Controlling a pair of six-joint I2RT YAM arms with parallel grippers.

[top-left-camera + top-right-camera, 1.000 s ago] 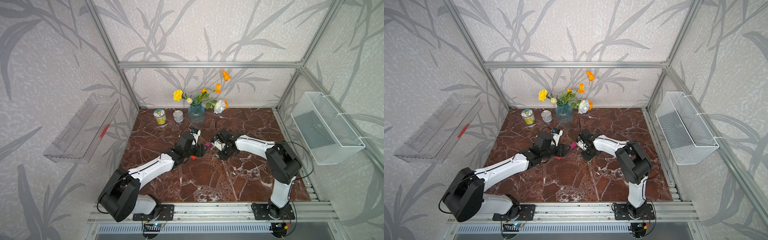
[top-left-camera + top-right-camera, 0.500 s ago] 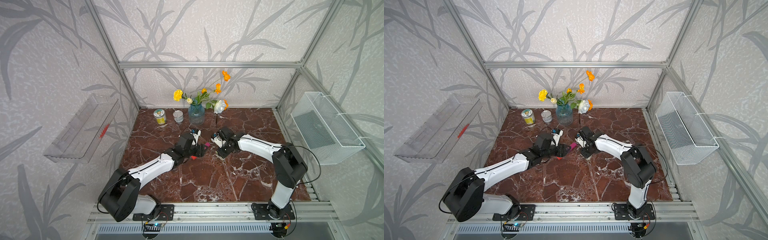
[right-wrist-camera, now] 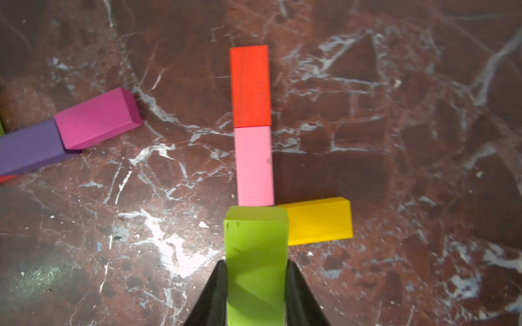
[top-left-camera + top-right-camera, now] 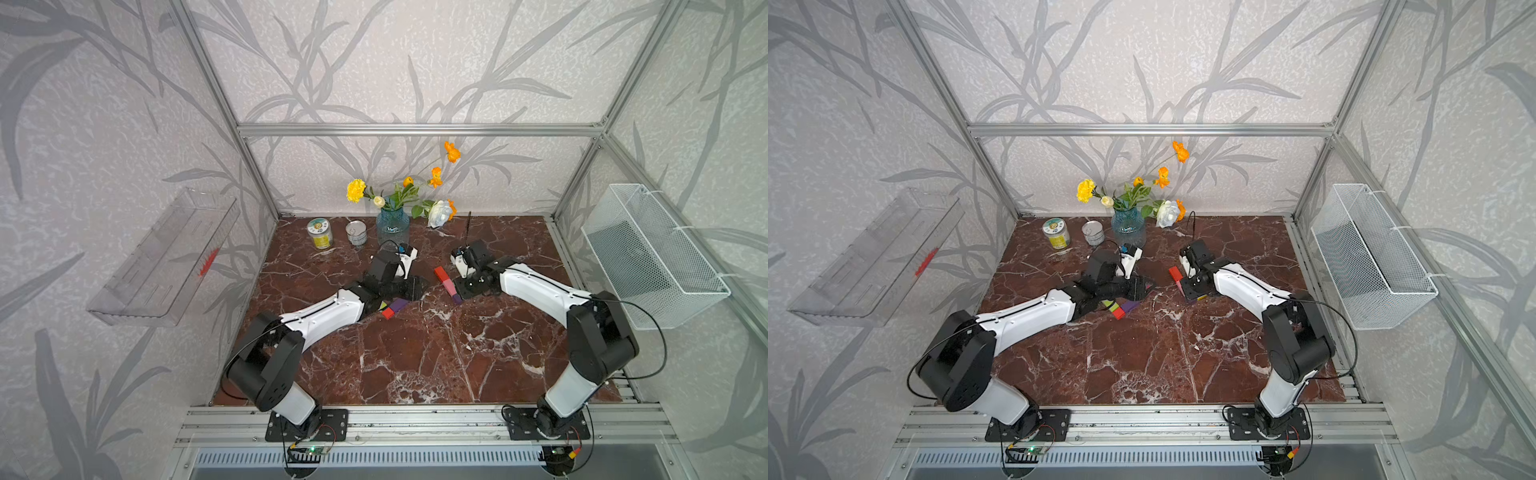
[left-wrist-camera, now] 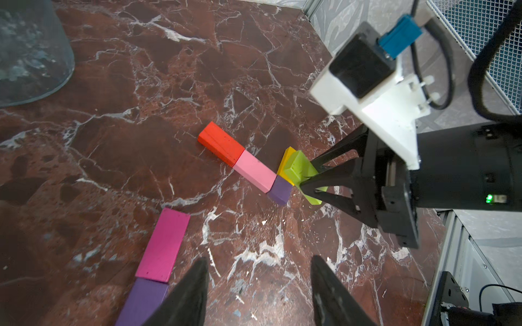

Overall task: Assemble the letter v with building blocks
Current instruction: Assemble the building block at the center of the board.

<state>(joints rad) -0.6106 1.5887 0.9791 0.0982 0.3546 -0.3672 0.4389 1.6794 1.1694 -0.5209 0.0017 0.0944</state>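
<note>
On the marble tabletop [image 4: 415,353], your right gripper [image 3: 255,265] is clamped on the lime green block [image 3: 255,240], at the end of the pink bar [image 3: 254,166], just beside the yellow block [image 3: 319,220]. Your left gripper [image 5: 258,259] stands parted and empty near the magenta bar [image 5: 163,244]. The blocks look light, rigid and smooth, so grip across the long flat sides at mid-length.

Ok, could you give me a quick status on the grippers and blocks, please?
Right gripper shut on lime green block, at pink bar end. Left gripper open, empty, by magenta bar. Yellow block crowds that end.
</note>
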